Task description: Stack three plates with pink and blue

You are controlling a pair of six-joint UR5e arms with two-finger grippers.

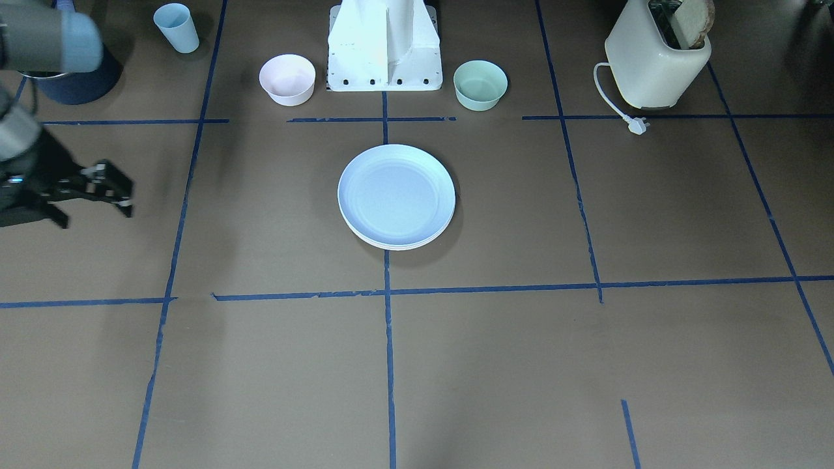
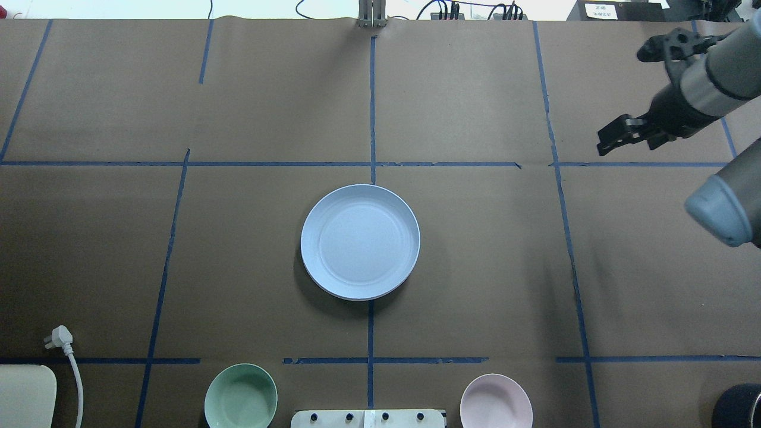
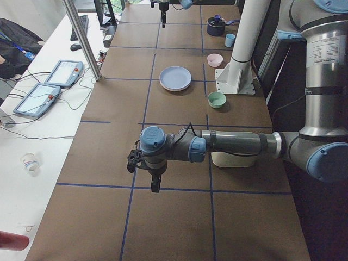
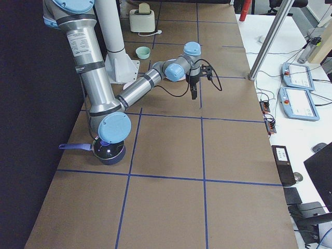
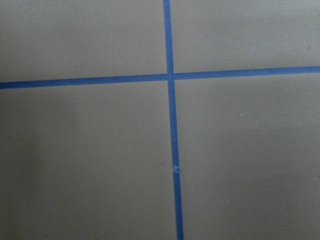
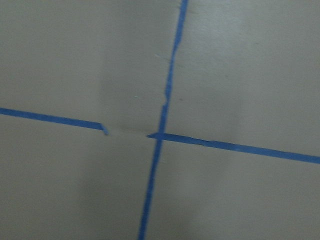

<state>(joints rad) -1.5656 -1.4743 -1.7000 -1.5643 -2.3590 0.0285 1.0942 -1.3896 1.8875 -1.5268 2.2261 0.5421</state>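
A pale blue plate (image 1: 396, 194) lies on top of a stack at the table's middle; it also shows in the overhead view (image 2: 359, 241) and the left view (image 3: 175, 78). A cream-white rim (image 1: 391, 246) peeks out under it. No pink plate shows apart from the stack. My right gripper (image 2: 618, 101) hovers far to the plate's right, open and empty; it also shows in the front view (image 1: 98, 218). My left gripper (image 3: 155, 184) shows only in the left view, far from the plates, pointing down over the table. I cannot tell if it is open.
A small pink bowl (image 1: 287, 79) and a mint-green bowl (image 1: 480, 85) flank the robot base (image 1: 384, 45). A light-blue cup (image 1: 176, 27) and a dark pot (image 1: 78, 81) stand on my right. A toaster (image 1: 658, 55) with its plug (image 1: 637, 125) stands on my left.
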